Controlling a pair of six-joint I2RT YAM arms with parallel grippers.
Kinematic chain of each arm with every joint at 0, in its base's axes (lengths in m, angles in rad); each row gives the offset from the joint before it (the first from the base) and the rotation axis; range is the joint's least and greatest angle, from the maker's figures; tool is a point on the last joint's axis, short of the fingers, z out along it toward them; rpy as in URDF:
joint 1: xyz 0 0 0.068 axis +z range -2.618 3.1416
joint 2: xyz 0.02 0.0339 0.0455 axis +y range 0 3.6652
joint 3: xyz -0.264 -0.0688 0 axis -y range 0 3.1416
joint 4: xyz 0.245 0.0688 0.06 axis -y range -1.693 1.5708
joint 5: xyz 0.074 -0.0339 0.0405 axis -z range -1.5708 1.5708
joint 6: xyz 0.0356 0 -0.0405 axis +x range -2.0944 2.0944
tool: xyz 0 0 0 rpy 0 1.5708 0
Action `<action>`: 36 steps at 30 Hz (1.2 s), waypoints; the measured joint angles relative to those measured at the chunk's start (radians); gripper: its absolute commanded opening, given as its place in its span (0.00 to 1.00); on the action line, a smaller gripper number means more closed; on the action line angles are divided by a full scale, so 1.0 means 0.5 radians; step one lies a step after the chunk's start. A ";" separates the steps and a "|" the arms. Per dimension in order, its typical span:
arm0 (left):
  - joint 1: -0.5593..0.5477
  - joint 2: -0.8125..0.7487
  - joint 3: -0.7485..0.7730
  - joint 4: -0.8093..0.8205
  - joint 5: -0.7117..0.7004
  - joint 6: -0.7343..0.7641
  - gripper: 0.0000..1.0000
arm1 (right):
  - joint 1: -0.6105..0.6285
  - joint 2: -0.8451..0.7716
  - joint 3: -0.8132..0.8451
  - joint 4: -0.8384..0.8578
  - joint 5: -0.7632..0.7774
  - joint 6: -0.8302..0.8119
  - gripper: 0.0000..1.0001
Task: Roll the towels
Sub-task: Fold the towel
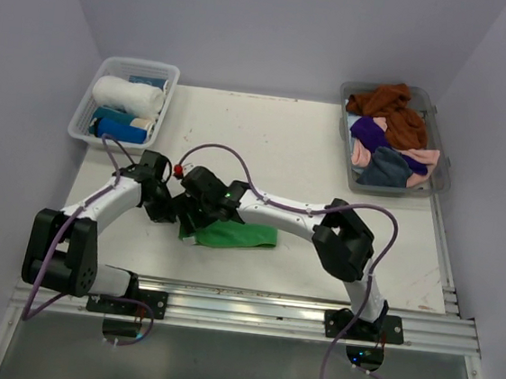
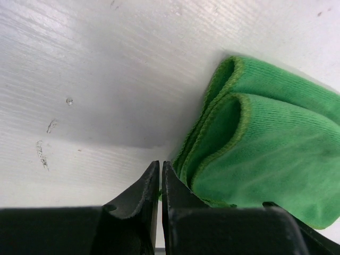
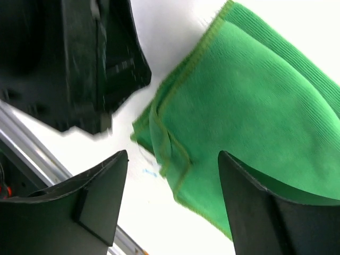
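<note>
A bright green terry-cloth towel [image 1: 241, 235] lay folded on the white table [image 1: 285, 139], near its front edge between the two arms. The left gripper [image 2: 160, 166] was pressed nearly closed right at the towel's left end. Whether it pinched any cloth could not be told. The right gripper [image 3: 172, 156] hung over that same end with its jaws spread wide, holding nothing, the folded hem lying beneath the gap. At the far left corner a white slotted plastic basket [image 1: 85, 110] held a rolled white towel [image 1: 129, 95] and a blue one [image 1: 119, 128]. At the far right a clear plastic tub [image 1: 434, 186] held loose rust-brown [image 1: 393, 109], purple [image 1: 368, 129], pink [image 1: 361, 154] and slate grey [image 1: 384, 170] towels.
</note>
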 measured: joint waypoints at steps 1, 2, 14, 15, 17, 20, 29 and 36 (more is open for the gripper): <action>0.001 -0.009 0.018 -0.011 -0.003 -0.001 0.09 | -0.007 -0.045 -0.047 0.008 -0.001 0.001 0.73; 0.001 -0.016 0.040 -0.021 -0.004 -0.001 0.09 | -0.015 -0.105 -0.111 0.026 -0.001 0.000 0.73; -0.140 -0.021 0.166 0.006 0.095 0.086 0.14 | -0.790 -1.026 -1.042 0.207 0.014 0.169 0.28; -0.195 -0.018 0.179 0.008 0.098 0.095 0.14 | -0.805 -1.011 -1.077 0.203 0.013 0.178 0.28; -0.317 0.006 0.231 0.003 0.107 0.108 0.14 | -0.792 -0.985 -1.109 0.199 0.005 0.190 0.27; -0.475 0.091 0.327 0.025 0.127 0.138 0.14 | -0.760 -0.938 -1.128 0.198 -0.012 0.215 0.27; -0.668 0.305 0.356 0.037 0.124 0.160 0.13 | -0.761 -0.863 -1.129 0.200 -0.055 0.243 0.25; -0.668 0.277 0.249 -0.053 0.011 0.195 0.12 | -0.761 -0.697 -1.125 0.211 -0.089 0.253 0.19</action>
